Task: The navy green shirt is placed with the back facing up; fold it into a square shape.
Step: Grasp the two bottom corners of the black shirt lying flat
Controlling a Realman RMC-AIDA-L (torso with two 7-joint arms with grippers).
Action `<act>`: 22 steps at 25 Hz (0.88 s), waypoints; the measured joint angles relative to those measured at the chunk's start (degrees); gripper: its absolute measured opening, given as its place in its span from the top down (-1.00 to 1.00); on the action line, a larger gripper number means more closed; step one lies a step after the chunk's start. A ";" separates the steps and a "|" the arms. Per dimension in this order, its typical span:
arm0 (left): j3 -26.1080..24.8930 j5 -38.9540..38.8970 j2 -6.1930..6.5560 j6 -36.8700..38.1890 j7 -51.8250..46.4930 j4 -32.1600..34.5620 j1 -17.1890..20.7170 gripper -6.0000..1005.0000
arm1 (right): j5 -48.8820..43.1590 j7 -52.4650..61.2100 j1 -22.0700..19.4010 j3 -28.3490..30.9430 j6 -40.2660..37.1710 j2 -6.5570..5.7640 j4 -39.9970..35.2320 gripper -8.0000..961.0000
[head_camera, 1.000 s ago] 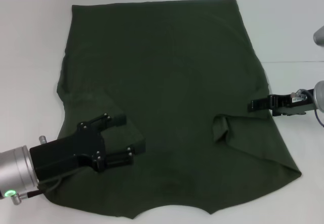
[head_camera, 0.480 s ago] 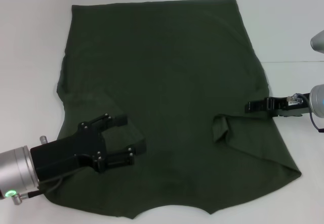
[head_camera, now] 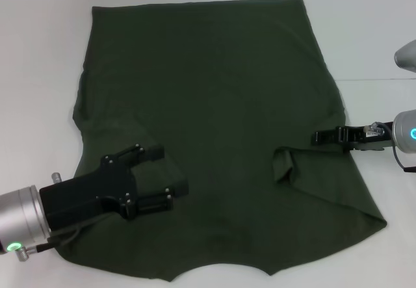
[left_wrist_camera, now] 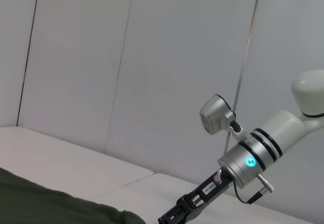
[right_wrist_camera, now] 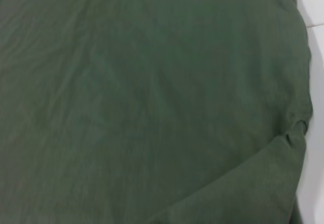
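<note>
Apparently early stage: the navy green shirt lies spread over the white worktop, plain side up; both sleeves look turned inward, body folds remain; my left claw hovers spread over the near-left sleeve; my right claw, at the shirt's right edge, fingers indiscernible.

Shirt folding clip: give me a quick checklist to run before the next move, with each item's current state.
1. Shirt lies back up, no lettering showing: ok.
2. Both sleeves folded inward over the body: ok; the right sleeve's tip is crumpled.
3. Left pincer sits over the folded left sleeve, open: ok.
4. Right pincer at the shirt's right edge: ok; open or shut: cannot tell.
5. Bottom hem flat on the table: ok.
6. Shirt folded into a square: not ok.
</note>
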 joint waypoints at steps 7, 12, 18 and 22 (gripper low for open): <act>-0.10 -0.08 0.03 0.11 0.00 0.00 -0.15 -0.83 | 2.92 -1.64 -0.05 0.06 0.19 0.53 0.00 -0.74; -0.30 -0.11 0.03 0.35 0.00 0.00 -0.15 -0.83 | 6.42 -2.66 -0.35 0.15 0.19 0.54 0.00 -0.73; -0.42 -0.19 0.10 0.39 0.00 0.00 0.01 -0.83 | 9.19 -3.39 -0.34 -0.26 0.15 0.51 0.07 -0.71; -0.45 -0.22 0.12 0.46 0.00 0.03 0.09 -0.83 | 8.65 -2.60 -0.06 -0.56 -0.10 -0.08 0.99 -0.70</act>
